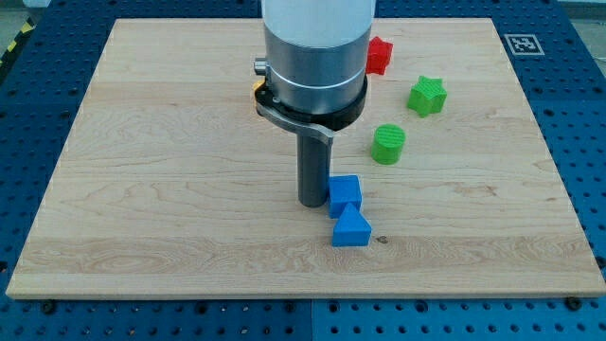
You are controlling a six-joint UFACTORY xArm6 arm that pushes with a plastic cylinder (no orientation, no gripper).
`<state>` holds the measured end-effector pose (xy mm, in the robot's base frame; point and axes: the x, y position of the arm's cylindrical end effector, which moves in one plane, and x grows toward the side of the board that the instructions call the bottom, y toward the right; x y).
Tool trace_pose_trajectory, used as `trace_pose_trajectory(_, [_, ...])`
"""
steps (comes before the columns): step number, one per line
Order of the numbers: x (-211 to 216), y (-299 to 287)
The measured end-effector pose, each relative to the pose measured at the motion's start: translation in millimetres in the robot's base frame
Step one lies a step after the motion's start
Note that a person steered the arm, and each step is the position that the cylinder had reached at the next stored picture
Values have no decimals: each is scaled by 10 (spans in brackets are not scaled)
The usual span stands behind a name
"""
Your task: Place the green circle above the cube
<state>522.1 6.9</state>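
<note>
The green circle (387,144), a short round block, sits on the wooden board at the view's right of centre. The blue cube (345,194) lies below and to the left of it, a clear gap apart. My tip (312,203) rests on the board right against the cube's left side. A blue triangular block (351,228) lies just below the cube, touching or nearly touching it.
A green star block (427,95) lies above and right of the green circle. A red block (379,55) sits near the view's top, partly hidden by the arm's grey body (314,57). A sliver of a yellow block (258,90) shows behind the arm.
</note>
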Motion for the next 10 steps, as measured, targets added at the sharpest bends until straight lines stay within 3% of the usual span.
trace_pose_trajectory(1, [-4,-19])
trace_pose_trajectory(2, [-361,-105])
trace_pose_trajectory(3, [-516,244])
trace_pose_trajectory(6, [-314,884])
trace_pose_trajectory(9, [-314,1008])
trace_pose_trajectory(10, [-314,1287])
